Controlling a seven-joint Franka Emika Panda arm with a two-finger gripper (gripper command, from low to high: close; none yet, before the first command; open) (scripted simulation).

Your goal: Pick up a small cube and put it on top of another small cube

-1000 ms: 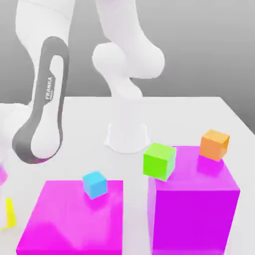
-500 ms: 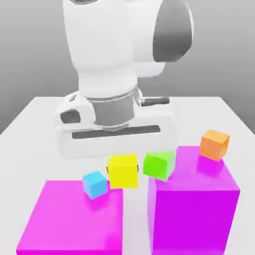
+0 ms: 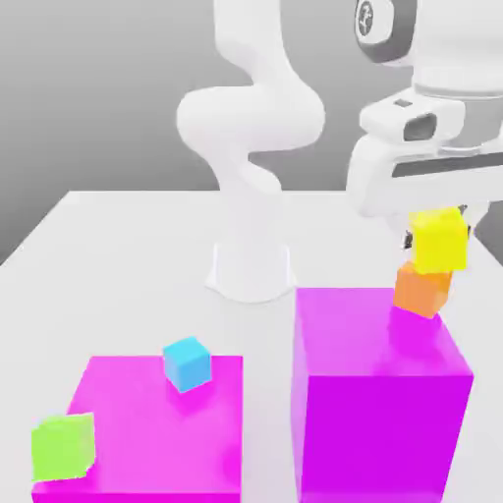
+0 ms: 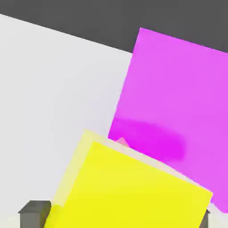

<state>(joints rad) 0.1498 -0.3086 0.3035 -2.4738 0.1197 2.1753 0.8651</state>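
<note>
The small yellow cube (image 3: 439, 239) rests on top of the small orange cube (image 3: 422, 291), shifted slightly toward the exterior view's right. The orange cube stands at the far right corner of the tall magenta block (image 3: 378, 368). My gripper (image 3: 438, 239) reaches down from above, straddling the yellow cube. In the hand view the yellow cube (image 4: 133, 191) looms very close, a sliver of the orange cube (image 4: 123, 142) peeks out from beneath it, and the tall magenta block (image 4: 178, 89) lies below.
A low magenta block (image 3: 147, 422) lies at the front left of the white table (image 3: 118, 246). It carries a light blue cube (image 3: 187, 363) and, at its near left corner, a lime green cube (image 3: 63, 446). The arm's white base (image 3: 251, 265) stands behind.
The arm swung the yellow cube from the middle to the right and set it over the orange cube. The green cube went from the tall block's edge to the low block's front left corner.
</note>
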